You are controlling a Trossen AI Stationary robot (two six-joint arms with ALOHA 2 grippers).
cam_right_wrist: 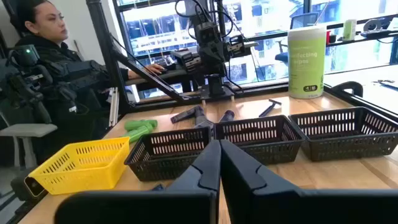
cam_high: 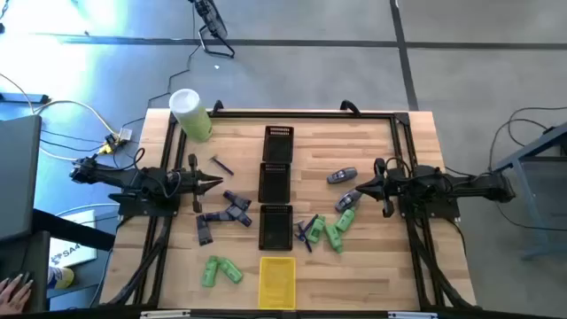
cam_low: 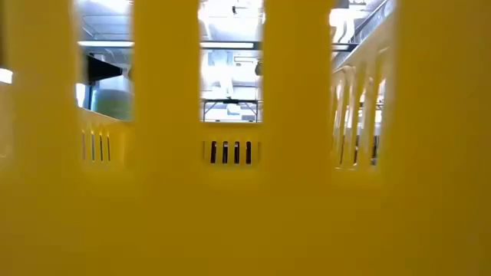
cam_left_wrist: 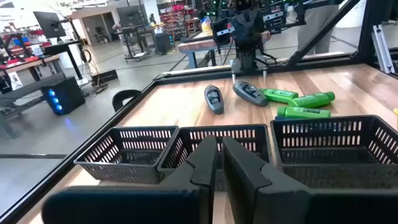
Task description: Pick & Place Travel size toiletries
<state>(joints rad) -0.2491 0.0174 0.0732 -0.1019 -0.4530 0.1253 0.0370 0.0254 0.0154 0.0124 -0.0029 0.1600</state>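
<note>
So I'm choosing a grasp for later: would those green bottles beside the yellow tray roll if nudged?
Probably. The green bottles look rounded and lie on their sides on bare wood, so a sideways push likely rolls them. They seem small, probably light and smooth, perhaps slippery.

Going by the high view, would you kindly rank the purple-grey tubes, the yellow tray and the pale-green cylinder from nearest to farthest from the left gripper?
From the left gripper:
1. Purple-grey tubes, just beside it, toward the table's near edge.
2. Pale-green cylinder, at the far left corner.
3. Yellow tray, at the near edge, centre.
</note>
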